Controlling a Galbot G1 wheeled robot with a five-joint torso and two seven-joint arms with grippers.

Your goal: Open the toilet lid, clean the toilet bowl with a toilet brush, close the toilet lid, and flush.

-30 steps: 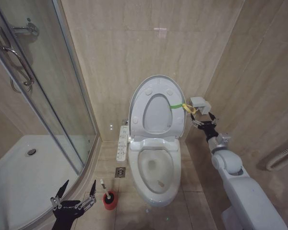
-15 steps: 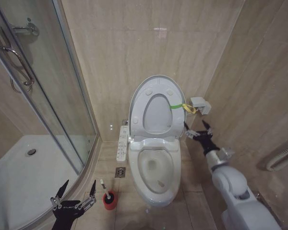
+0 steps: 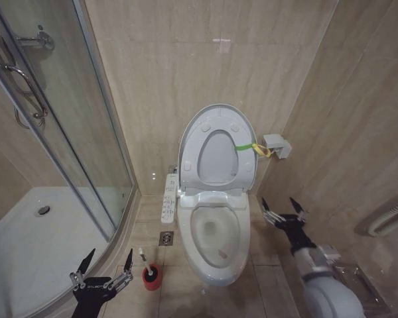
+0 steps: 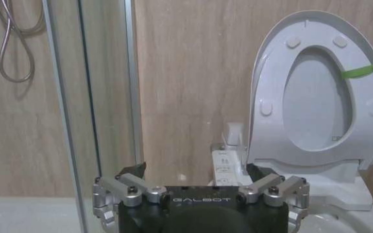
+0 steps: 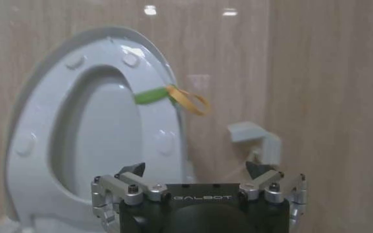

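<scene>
The toilet lid stood upright, centre frame. Lower left, the toilet brush sat in its red holder beside the spread left end effector. Light and stiff, it looked best gripped mid-handle. The right end effector hung spread, lower right.

A glass shower door stands beside a white shower tray and beige tiled wall.

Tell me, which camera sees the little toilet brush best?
The head view does. It shows the toilet brush on the floor, its white handle sticking up from the red cup, between the left end effector and the toilet bowl. The wrist views look higher, at the raised toilet lid and wall.
</scene>
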